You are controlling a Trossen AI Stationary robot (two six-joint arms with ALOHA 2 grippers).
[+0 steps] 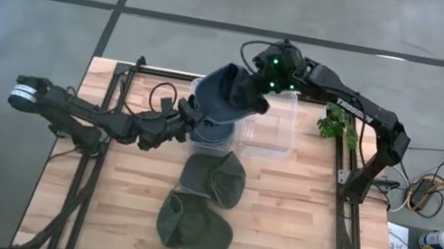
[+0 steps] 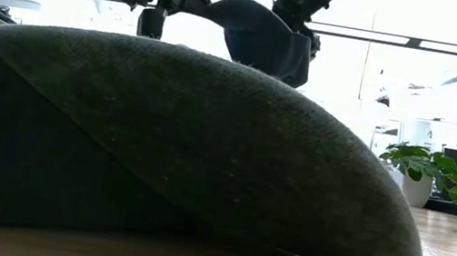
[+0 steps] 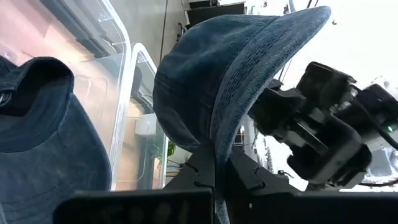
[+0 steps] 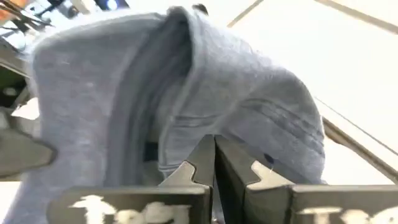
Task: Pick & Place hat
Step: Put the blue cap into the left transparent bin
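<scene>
A dark blue hat [image 1: 229, 94] hangs in the air between my two grippers, above the table's far part; the low view shows this blue hat [image 2: 263, 40] lifted well clear. My left gripper [image 1: 188, 115] is shut on its left side and my right gripper [image 1: 264, 84] is shut on its far right side. Below it another blue hat [image 1: 213, 132] rests inside the left clear bin [image 1: 272, 126]. Two green hats [image 1: 214, 178] [image 1: 193, 226] lie flat on the table nearer to me. My left gripper pinches the blue hat's brim edge [image 3: 219, 146] between its two shut fingers [image 3: 198, 177], coming level from the table's left. The hat stands up beyond the fingers, lifted clear of the table. My right gripper pinches a fold of the hat's cloth [image 4: 200, 127] between its shut fingers [image 4: 231, 163], on the side opposite my left gripper. Whether one layer or several is pinched cannot be told. The hat is lifted clear and bunches around the fingers.
Two clear plastic bins sit side by side at the table's far middle, with the second blue hat [image 3: 43, 124] inside the left one. A small green plant [image 1: 337, 125] stands at the far right. One green hat [image 2: 163, 136] fills the low view's foreground. Bare wood shows left and right.
</scene>
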